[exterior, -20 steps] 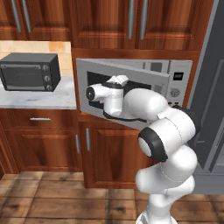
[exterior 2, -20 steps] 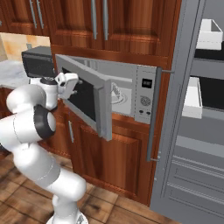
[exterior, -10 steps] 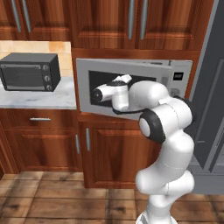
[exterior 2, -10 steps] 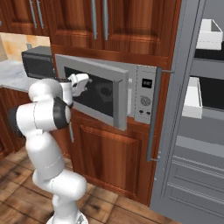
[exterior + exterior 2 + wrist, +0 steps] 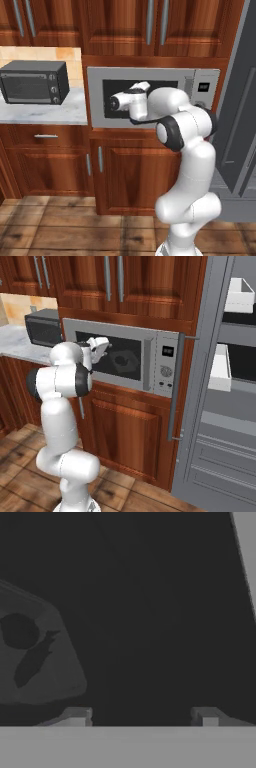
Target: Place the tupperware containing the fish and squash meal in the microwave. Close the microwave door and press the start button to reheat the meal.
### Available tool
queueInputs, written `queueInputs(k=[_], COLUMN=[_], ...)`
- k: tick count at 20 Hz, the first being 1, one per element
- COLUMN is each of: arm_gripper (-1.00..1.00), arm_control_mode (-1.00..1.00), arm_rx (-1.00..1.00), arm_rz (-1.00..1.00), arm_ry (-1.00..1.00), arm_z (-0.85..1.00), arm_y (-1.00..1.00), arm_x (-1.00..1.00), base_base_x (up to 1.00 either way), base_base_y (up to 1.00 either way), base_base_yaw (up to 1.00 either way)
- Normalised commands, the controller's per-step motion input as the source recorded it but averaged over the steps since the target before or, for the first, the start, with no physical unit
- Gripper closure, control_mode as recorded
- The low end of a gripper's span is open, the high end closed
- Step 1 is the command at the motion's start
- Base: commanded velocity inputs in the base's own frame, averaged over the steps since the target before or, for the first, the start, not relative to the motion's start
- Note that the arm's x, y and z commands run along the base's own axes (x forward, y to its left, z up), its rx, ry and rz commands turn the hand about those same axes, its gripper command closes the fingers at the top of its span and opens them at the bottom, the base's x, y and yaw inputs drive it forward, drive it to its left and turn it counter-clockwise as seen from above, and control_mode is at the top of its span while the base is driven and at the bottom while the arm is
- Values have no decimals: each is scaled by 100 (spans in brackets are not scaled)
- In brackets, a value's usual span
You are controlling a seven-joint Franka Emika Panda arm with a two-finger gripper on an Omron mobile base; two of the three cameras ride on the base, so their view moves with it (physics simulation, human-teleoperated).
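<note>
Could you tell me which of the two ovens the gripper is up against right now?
The gripper is at the built-in silver microwave, against its dark window, not the dark grey countertop oven left on the marble counter.

I see my arm rising from the base, elbow bent high, forearm reaching left and far at chest height. The wrist is level, and the gripper (image 5: 101, 346) points away from me. In the hand view its 2 fingertips (image 5: 76, 716) stand apart with a clear gap between them, nothing gripped.
</note>
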Motion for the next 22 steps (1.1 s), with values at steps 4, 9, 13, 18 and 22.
queueInputs(k=[4,9,13,18,22], arm_gripper=[-100,-100,-100,-100,-100], arm_control_mode=[-100,-100,-100,-100,-100], arm_rx=[0,0,5,14,31], arm_rz=[0,1,3,1,-1], arm_ry=[5,1,0,0,-2], arm_z=[14,30,52,26,10], arm_y=[-11,-7,0,0,-1], arm_x=[71,15,-83,-100,-85], base_base_x=[0,0,0,0,0], base_base_y=[0,0,0,0,0], base_base_yaw=[0,0,0,0,0])
